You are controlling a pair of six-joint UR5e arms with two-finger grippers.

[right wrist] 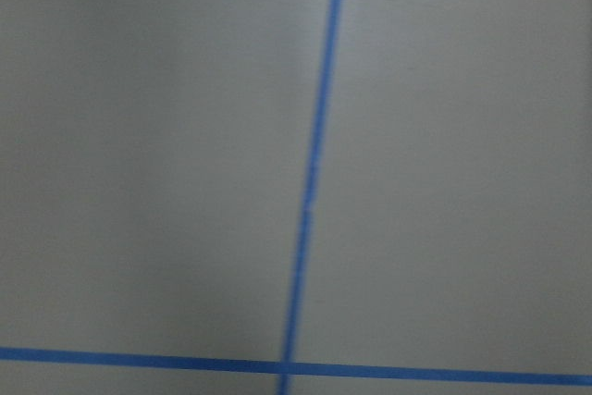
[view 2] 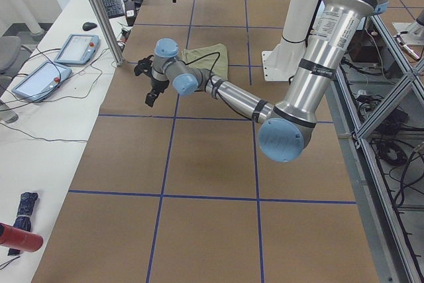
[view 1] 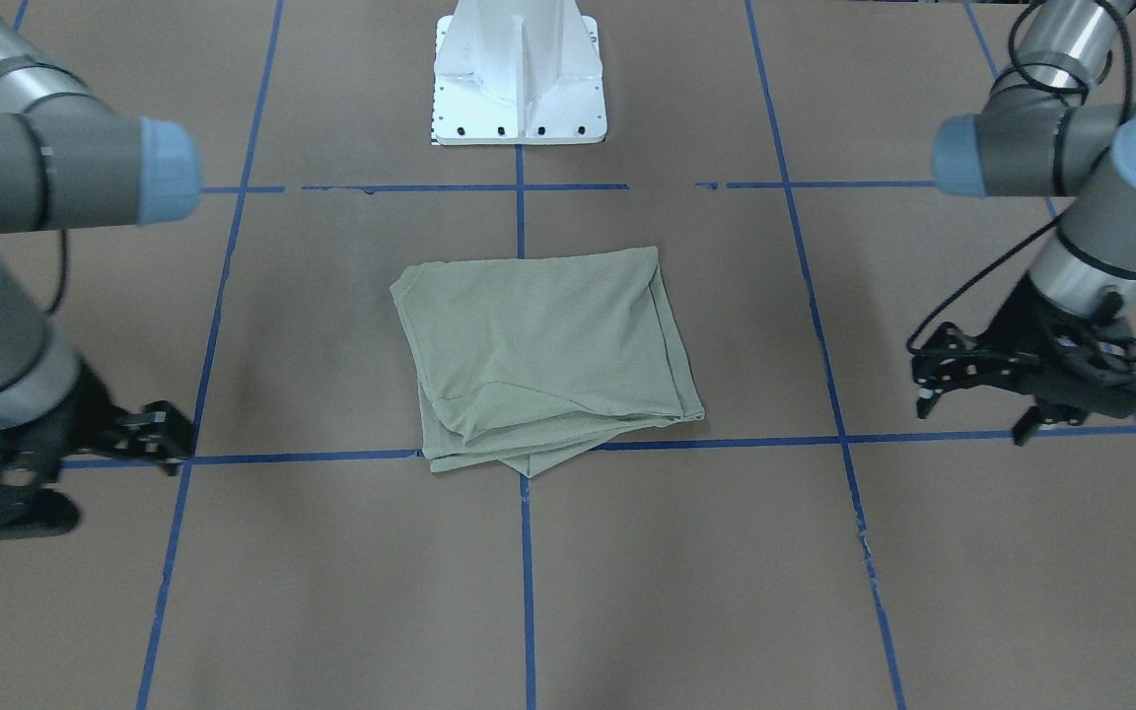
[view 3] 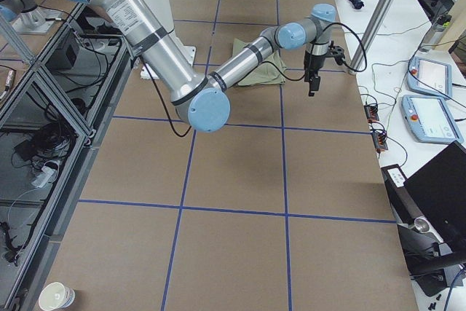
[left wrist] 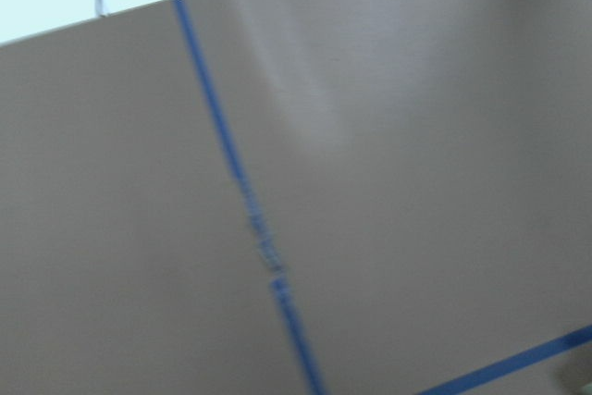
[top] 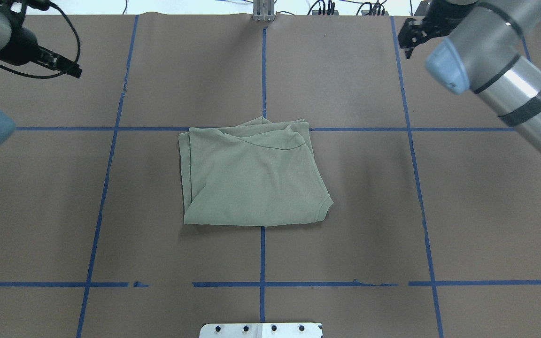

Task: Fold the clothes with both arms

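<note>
Your shirt (top: 251, 183) lies folded into a rough rectangle of several layers on the brown table (top: 369, 234), between the two claws, well apart from both and set back from them toward the white base (view 1: 519, 89). The left claw (view 1: 972, 416) hangs well above bare table with its jaws apart and holding nothing. The right claw (top: 409, 43) also looks spread and empty, though the front view's edge cuts part of it off. Expect the shirt to handle as light, soft and limp. It will sag from any single pinch, and the stacked layers are likely to slide over each other instead of moving as one. On the side of the shirt closest to the claws the layers fan out unevenly, so if you tidy or fold again, take that side at its two corners, one per claw. Pinch low enough to catch every layer. You cannot see the neckline, any logo or tag, or where the sleeves sit, since they are folded inside or underneath. The number of layers is hard to judge. Both wrist cameras give you only blurred table and blue tape (top: 262, 253), with no fingers and no cloth in view.
</note>
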